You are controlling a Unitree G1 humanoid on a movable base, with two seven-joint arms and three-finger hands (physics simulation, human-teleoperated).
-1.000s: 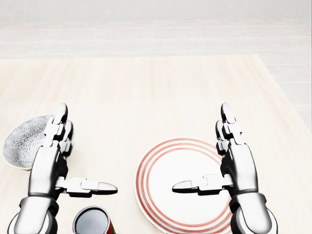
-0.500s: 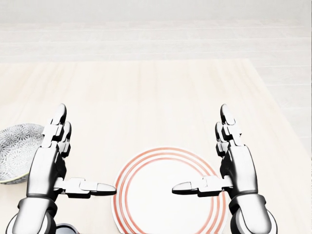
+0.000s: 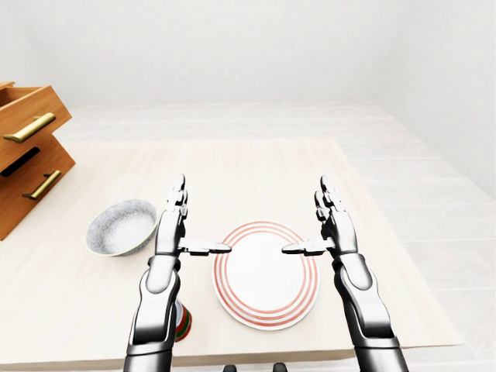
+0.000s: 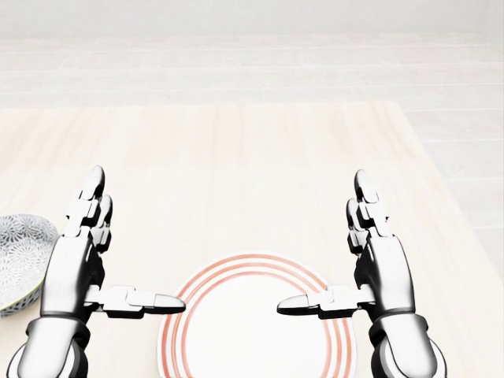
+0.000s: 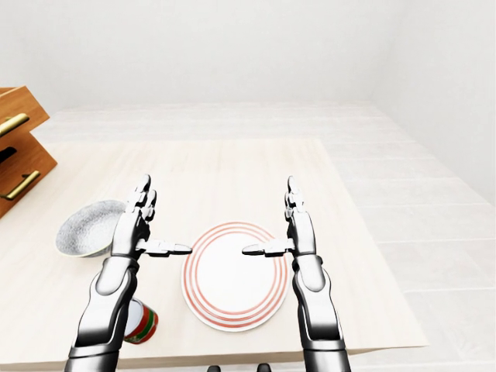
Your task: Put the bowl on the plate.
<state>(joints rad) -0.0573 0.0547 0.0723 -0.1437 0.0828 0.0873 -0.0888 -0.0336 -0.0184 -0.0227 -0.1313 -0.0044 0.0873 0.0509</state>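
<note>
A grey patterned bowl (image 3: pixel 121 227) sits on the pale wooden table (image 3: pixel 248 170), left of my left hand (image 3: pixel 184 232). A white plate with red rings (image 3: pixel 265 276) lies between and below both hands. My left hand is open, fingers pointing up the view and thumb stretched toward the plate, apart from the bowl. My right hand (image 3: pixel 322 232) mirrors it, open, over the plate's right rim. Neither hand holds anything. In the head view the bowl (image 4: pixel 17 260) is cut by the left edge.
A red and green can (image 5: pixel 141 322) stands by my left forearm near the table's lower edge. A wooden drawer unit with brass handles (image 3: pixel 29 155) stands at the left, with its top drawer pulled out. The table's right edge (image 3: pixel 387 232) runs close to my right arm.
The whole head view has shifted: bowl, plate and can slide left and down in the picture, the can leaving it. The camera moved. Both hands keep the same open pose.
</note>
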